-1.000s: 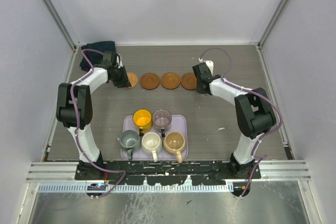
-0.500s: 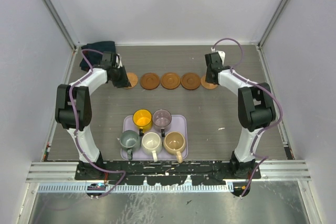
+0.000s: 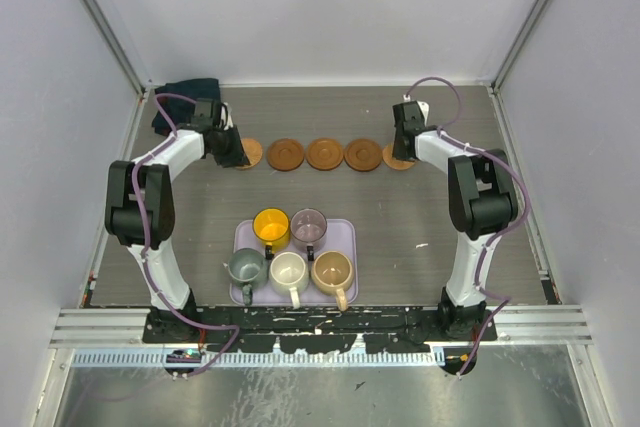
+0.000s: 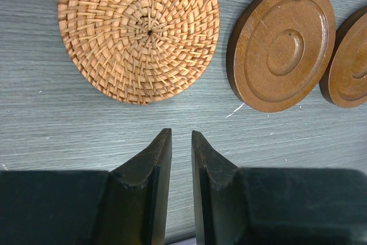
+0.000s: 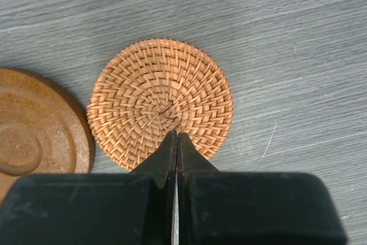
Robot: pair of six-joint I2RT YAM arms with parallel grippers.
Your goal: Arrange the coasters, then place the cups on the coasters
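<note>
Five coasters lie in a row across the far half of the table. The left end one is woven (image 4: pixel 137 32) (image 3: pixel 252 152), then come three ringed wooden ones (image 3: pixel 285 154) (image 3: pixel 324 153) (image 3: pixel 362 154). The right end one is woven too (image 5: pixel 160 96) (image 3: pixel 396 160). My left gripper (image 4: pixel 180 132) (image 3: pixel 235 155) hovers just short of the left woven coaster, its fingers a narrow slit apart with nothing between. My right gripper (image 5: pixel 177 134) (image 3: pixel 405 142) is shut, tips over the right woven coaster's near edge. The cups stand on the tray: yellow (image 3: pixel 271 224), purple (image 3: pixel 309 223), grey-green (image 3: pixel 245 267), cream (image 3: pixel 289 270), tan (image 3: pixel 332 269).
The lavender tray (image 3: pixel 346 237) sits near the front middle, between the two arm bases. A dark cloth (image 3: pixel 185 97) is bunched in the back left corner. White walls close in the table on three sides. In the left wrist view, wooden coasters (image 4: pixel 281 47) (image 4: pixel 350 67) lie right of the woven one.
My right gripper has swung right and back from beside the fourth coaster to the row's right end, where the woven coaster now shows. The left arm has not moved.
</note>
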